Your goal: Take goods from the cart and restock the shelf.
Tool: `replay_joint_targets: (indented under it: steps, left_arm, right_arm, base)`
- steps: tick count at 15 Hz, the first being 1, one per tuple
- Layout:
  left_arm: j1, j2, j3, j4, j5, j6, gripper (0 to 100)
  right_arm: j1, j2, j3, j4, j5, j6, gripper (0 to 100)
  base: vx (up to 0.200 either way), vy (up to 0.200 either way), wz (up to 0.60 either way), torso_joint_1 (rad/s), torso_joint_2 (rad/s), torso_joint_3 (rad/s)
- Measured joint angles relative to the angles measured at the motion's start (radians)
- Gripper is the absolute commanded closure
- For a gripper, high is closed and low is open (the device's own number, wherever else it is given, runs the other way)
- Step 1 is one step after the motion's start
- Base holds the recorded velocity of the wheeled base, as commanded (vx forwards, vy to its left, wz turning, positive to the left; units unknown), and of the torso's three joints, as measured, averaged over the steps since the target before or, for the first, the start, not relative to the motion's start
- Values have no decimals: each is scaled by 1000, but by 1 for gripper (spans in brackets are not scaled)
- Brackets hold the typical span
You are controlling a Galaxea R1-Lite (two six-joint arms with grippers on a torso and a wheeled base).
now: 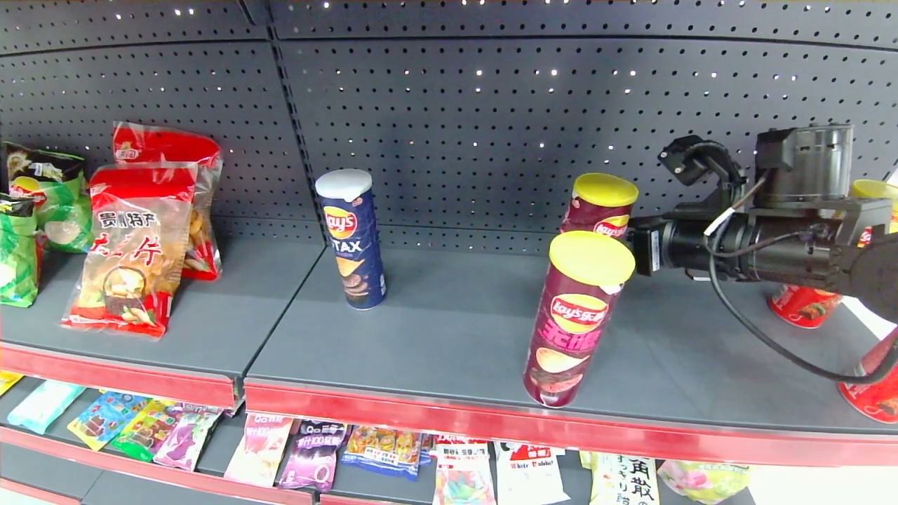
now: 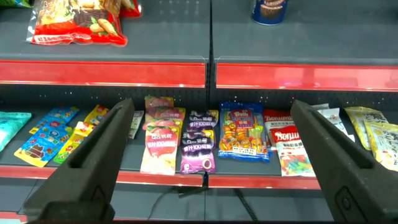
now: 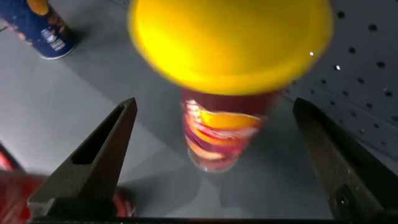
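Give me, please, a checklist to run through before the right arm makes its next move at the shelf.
1. Right gripper fingers open: ok.
2. Maroon can free between the fingers, with a gap on each side: ok.
3. Front can standing straight: cannot tell; it looks tilted in the head view.
4. Front can well back from the shelf lip: not ok, it stands close to it.
5. Blue can apart from the arm and the other cans: ok.
6. Left gripper open and empty: ok.
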Motion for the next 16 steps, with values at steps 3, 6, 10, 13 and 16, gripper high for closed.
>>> replay_joint_targets:
  steps: [3, 6, 10, 13, 16]
  left_arm:
    - [0, 0, 0, 0, 0, 0, 0]
    - [0, 1, 0, 0, 0, -1, 0]
    - [0, 1, 0, 0, 0, -1, 0]
    - [0, 1, 0, 0, 0, 0, 0]
    - [0, 1, 0, 0, 0, 0, 0]
  right_arm:
    - [-8, -73, 77, 1, -1, 2, 0]
    - [-19, -156, 175, 0, -4, 4, 0]
    - [-29, -255, 313, -4, 2, 5, 0]
    - [-51, -310, 360, -3, 78, 0, 0]
    - [-63, -352, 410, -3, 225, -27, 0]
  base:
    - [0, 0, 0, 0, 0, 0]
    - [0, 0, 0, 0, 0, 0]
    - [0, 0, 0, 0, 0, 0]
    - [0, 0, 0, 0, 0, 0]
    - [0, 0, 0, 0, 0, 0]
